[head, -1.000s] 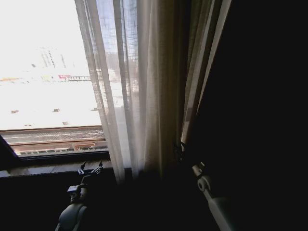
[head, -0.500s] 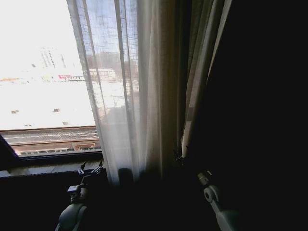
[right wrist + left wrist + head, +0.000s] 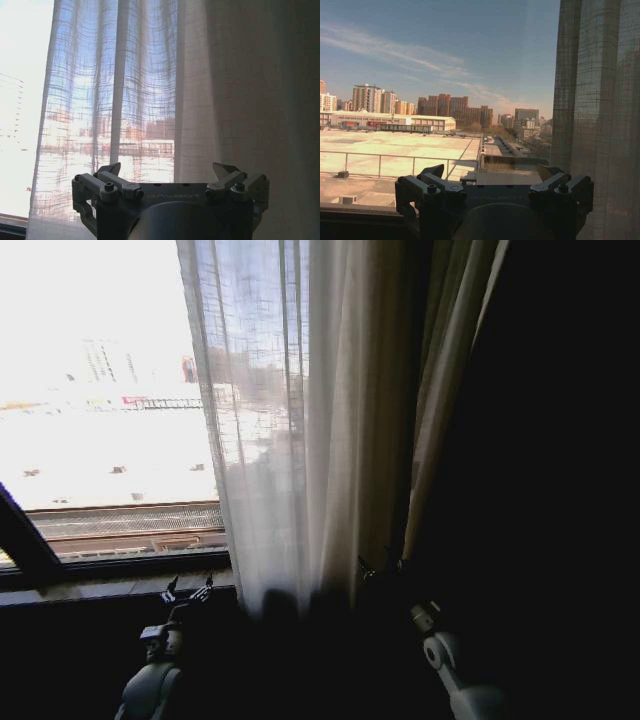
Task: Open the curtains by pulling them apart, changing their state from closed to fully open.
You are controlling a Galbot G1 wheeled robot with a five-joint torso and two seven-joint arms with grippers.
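Observation:
The curtains (image 3: 300, 420) hang as a sheer white pleated panel bunched right of centre, leaving the pane to their left bare. My right gripper (image 3: 380, 568) sits low by the panel's hem, open, and the right wrist view shows the curtains (image 3: 145, 80) close ahead of the gripper (image 3: 169, 169) with nothing between its fingers. My left gripper (image 3: 187, 590) is parked open by the window sill, just left of the fabric edge. In the left wrist view that gripper (image 3: 490, 174) faces the glass with the curtains (image 3: 600, 110) to one side.
A dark window sill (image 3: 110, 585) runs below the glass, and a dark slanted frame bar (image 3: 25, 535) crosses the lower left corner. To the right of the fabric lies deep shadow (image 3: 560, 490). City rooftops (image 3: 395, 145) lie beyond the pane.
The curtain's left edge swung left, then shifted right, uncovering more glass. My right arm moved along the hem. The left arm has stayed still.

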